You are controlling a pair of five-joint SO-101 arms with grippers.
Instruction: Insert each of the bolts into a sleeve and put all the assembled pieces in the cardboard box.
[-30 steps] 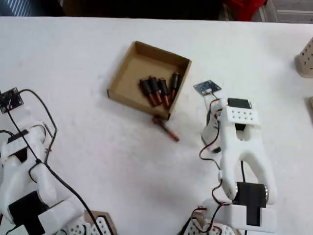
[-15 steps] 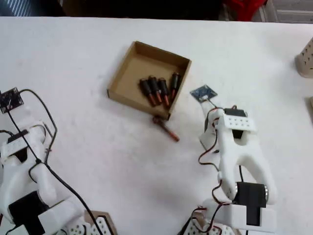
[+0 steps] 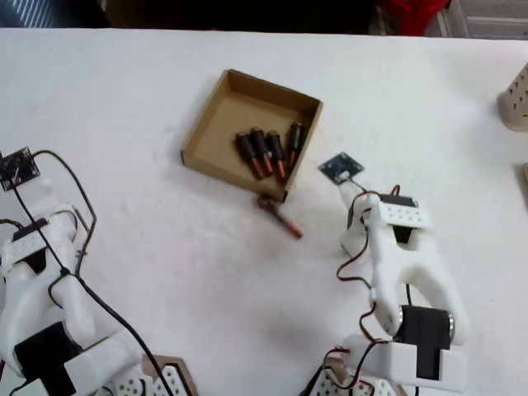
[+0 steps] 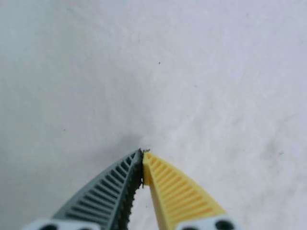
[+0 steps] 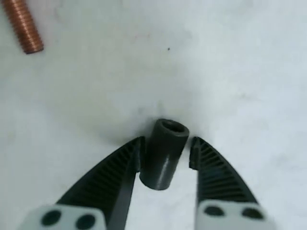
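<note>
In the right wrist view a black sleeve [image 5: 165, 158] stands tilted between my right gripper's [image 5: 165, 143] two black fingers, which are shut on it just above the white table. The threaded end of a copper bolt [image 5: 23, 26] lies a little beyond it. From above, that bolt [image 3: 280, 217] rests on the table just in front of the cardboard box [image 3: 216, 106], which holds several assembled pieces [image 3: 268, 151]. My right arm [image 3: 396, 243] sits to the right of the bolt and hides the sleeve. My left gripper [image 4: 143, 154] is shut and empty over bare table at the near left.
A small blue circuit board [image 3: 341, 167] hangs on wires just beyond the right arm. Another board [image 3: 16, 167] and a black cable [image 3: 78, 280] lie by the left arm [image 3: 37, 289]. A beige perforated block [image 3: 516, 103] stands at the right edge.
The right arm has drawn back toward the near edge, and the blue board has shifted with it. The left arm, the bolt and the box have stayed put.
</note>
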